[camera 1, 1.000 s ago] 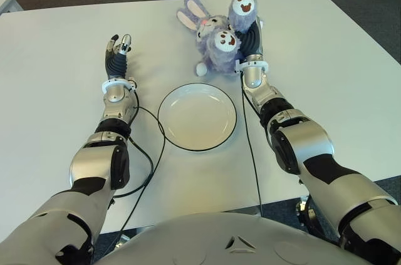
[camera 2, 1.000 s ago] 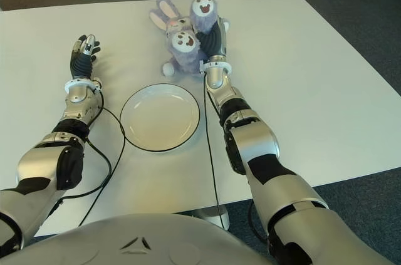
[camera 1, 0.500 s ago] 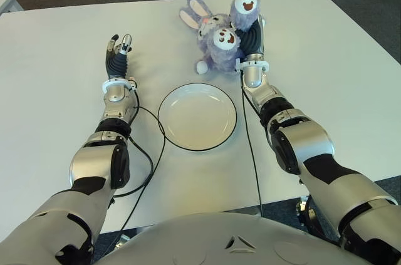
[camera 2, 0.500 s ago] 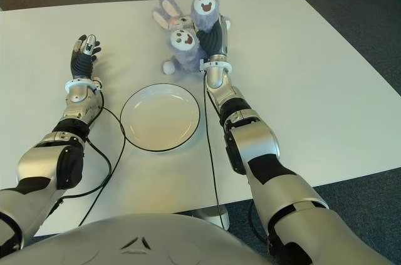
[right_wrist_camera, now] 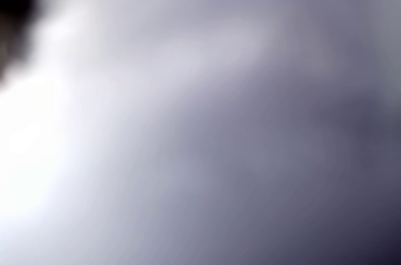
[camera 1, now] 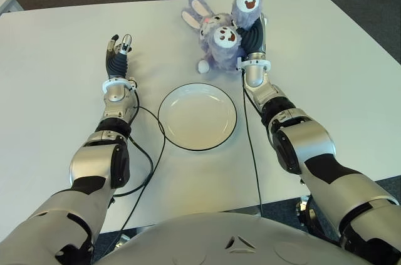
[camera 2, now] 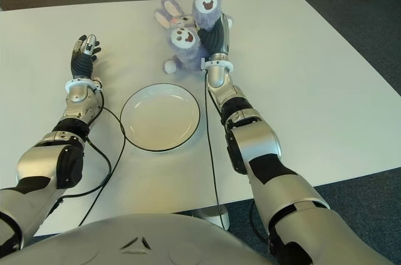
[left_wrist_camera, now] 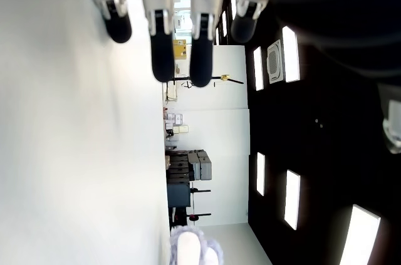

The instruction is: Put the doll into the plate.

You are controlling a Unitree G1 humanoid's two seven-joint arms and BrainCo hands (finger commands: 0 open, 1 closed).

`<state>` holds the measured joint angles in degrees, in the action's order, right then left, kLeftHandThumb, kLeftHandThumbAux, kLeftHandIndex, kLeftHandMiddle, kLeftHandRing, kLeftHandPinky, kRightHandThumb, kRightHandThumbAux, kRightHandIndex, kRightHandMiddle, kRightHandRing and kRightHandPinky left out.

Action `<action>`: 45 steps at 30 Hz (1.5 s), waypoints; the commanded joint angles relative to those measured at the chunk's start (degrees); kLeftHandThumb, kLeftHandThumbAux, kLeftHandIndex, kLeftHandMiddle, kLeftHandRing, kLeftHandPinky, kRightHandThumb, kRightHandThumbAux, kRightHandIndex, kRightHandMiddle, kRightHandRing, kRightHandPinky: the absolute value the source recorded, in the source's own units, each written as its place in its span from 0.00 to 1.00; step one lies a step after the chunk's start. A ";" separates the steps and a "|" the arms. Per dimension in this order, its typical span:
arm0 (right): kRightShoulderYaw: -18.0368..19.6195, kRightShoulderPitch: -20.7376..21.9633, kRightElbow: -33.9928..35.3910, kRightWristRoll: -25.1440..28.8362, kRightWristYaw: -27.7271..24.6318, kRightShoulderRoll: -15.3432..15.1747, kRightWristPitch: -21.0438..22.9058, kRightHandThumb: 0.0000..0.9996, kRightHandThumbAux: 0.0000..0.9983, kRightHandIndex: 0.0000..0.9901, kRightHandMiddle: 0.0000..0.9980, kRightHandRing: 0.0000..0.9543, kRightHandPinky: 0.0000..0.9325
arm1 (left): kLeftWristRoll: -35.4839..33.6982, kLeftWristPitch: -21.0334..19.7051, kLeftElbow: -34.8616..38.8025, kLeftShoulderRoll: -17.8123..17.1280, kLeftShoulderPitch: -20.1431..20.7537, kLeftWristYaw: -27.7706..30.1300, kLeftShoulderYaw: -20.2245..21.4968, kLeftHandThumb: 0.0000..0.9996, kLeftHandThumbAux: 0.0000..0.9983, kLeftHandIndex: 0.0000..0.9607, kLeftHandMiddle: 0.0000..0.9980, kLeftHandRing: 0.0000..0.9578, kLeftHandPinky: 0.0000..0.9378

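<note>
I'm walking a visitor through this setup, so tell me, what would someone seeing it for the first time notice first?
First, the fluffy purple plush rabbit doll at the far middle of the white table, with the right robot hand pressed against its right side. Next, the empty round white plate with a dark rim, nearer the robot between both arms. The left robot hand shows left of the plate, fingers extended, holding nothing.

Doll (camera 1: 216, 42) lilac, white foot pads with brown prints; plate (camera 1: 197, 116) white, dark rim.
</note>
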<state>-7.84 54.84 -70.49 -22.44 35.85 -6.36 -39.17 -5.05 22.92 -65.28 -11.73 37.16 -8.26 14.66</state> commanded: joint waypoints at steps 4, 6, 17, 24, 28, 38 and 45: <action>-0.06 0.23 1.35 -0.09 1.22 -0.05 -1.91 0.72 0.71 0.44 0.81 0.89 0.91 | 0.12 -2.88 -4.04 2.06 -4.93 0.20 -0.19 0.00 0.38 0.10 0.24 0.23 0.10; -0.47 0.04 1.92 -0.80 2.44 -0.23 -2.33 0.72 0.71 0.44 0.81 0.90 0.91 | 0.14 -2.94 -4.05 2.06 -4.90 0.12 -0.20 0.00 0.38 0.10 0.25 0.23 0.12; -0.93 -0.56 3.65 -1.80 4.09 -0.58 -4.10 0.72 0.71 0.44 0.81 0.90 0.92 | -0.03 -3.37 -4.40 1.97 -4.50 0.22 -0.03 0.00 0.39 0.11 0.25 0.27 0.23; -0.77 -0.63 4.22 -1.96 4.31 -0.64 -4.89 0.71 0.71 0.44 0.80 0.90 0.92 | -0.37 -3.32 -4.68 2.03 -4.24 0.32 0.33 0.00 0.39 0.11 0.26 0.28 0.23; -0.40 -0.89 4.67 -1.26 3.13 -0.72 -5.58 0.71 0.71 0.44 0.80 0.90 0.92 | -0.41 -3.35 -4.72 2.05 -4.14 0.32 0.42 0.00 0.39 0.11 0.26 0.28 0.25; 0.05 -2.08 7.30 -0.66 1.49 -0.91 -7.78 0.71 0.71 0.44 0.83 0.91 0.92 | -0.34 -3.61 -5.11 1.91 -3.78 0.38 0.45 0.00 0.40 0.11 0.25 0.28 0.24; -0.46 -3.17 9.66 -1.09 0.88 -0.83 -9.13 0.71 0.71 0.45 0.84 0.91 0.92 | -0.33 -3.65 -5.27 1.91 -3.64 0.32 0.44 0.00 0.39 0.11 0.25 0.27 0.24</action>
<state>-8.03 52.90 -62.11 -23.36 37.25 -7.32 -46.80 -5.17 22.93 -66.46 -11.75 37.95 -8.26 14.97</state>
